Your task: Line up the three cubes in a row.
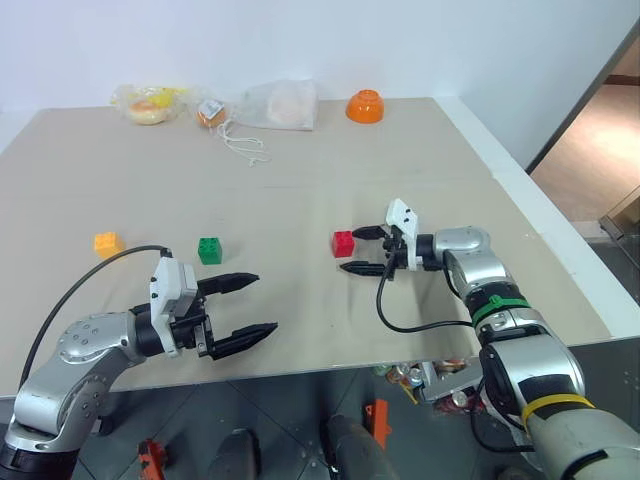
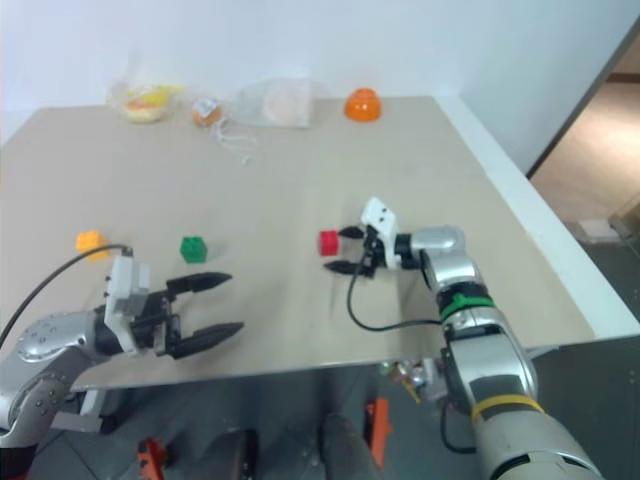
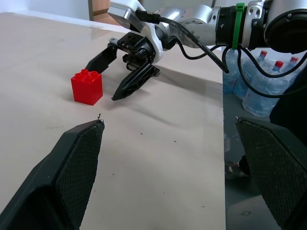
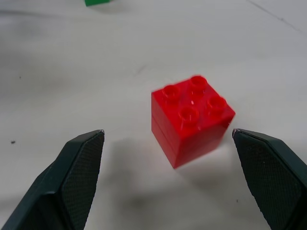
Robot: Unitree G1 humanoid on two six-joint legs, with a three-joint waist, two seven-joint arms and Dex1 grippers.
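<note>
Red cube [image 1: 343,243] sits just beyond the right gripper's [image 1: 362,250] spread fingers.

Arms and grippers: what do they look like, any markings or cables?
Both arms are silver-grey metal with black joints. Each gripper, left and right, has two black tapered fingers with textured pads and a white camera block at the wrist. A black cable loops off each wrist. The right arm carries a green band and a yellow band.

You are looking at three cubes: one red cube [image 1: 343,243], one green cube [image 1: 209,250], one yellow-orange cube [image 1: 107,243], plus one orange bowl [image 1: 365,106]
</note>
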